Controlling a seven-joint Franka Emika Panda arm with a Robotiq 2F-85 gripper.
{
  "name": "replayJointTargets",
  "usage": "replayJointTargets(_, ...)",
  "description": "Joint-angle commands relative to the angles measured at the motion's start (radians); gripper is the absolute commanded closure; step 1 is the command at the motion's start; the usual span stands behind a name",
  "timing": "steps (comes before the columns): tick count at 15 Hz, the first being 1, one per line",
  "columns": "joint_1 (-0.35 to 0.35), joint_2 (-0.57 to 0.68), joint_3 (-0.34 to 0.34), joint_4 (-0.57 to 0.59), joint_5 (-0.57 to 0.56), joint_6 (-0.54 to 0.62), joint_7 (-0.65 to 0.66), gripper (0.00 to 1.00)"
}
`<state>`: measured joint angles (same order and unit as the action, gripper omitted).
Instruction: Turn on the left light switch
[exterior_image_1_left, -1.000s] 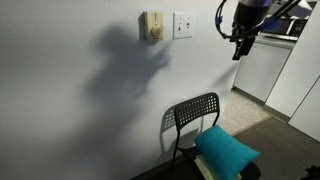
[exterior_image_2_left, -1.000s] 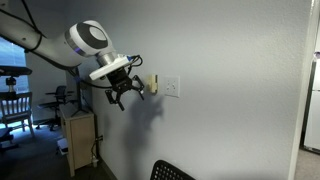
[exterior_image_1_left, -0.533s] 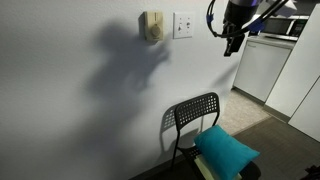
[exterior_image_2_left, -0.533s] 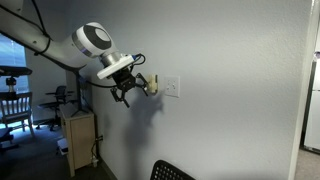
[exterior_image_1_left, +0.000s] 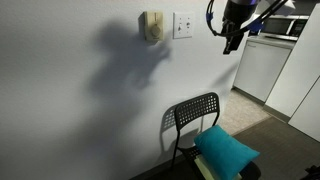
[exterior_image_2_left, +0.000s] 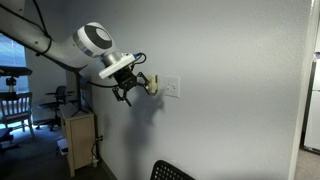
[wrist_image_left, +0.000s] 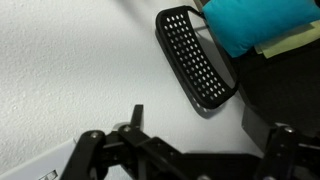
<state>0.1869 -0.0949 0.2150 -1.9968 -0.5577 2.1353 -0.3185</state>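
The square white wall plate (exterior_image_1_left: 183, 24) carries two small rockers; the left light switch (exterior_image_1_left: 179, 24) is its left-hand one. The plate also shows in an exterior view (exterior_image_2_left: 172, 88), where the rockers are small but can be told apart. My gripper (exterior_image_1_left: 232, 40) hangs in the air to the right of the plate, a little off the wall, and does not touch it. In an exterior view the gripper (exterior_image_2_left: 130, 95) is level with the plate. Its fingers are spread and empty in the wrist view (wrist_image_left: 185, 160). The wrist view shows part of the plate and of a switch.
A beige box with a round dial (exterior_image_1_left: 152, 26) sits on the wall just left of the plate. Below stands a black perforated chair (exterior_image_1_left: 195, 115) with a teal cushion (exterior_image_1_left: 225, 150); both show in the wrist view (wrist_image_left: 195, 60). A cabinet (exterior_image_2_left: 78, 140) stands by the wall.
The gripper rose and moved closer to the wall plate between one second and half a second ago. Since then it has barely moved.
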Motion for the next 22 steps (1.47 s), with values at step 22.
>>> replayJointTargets(22, 0.002, 0.364, -0.023, 0.353, -0.116, 0.254, -0.204, 0.0)
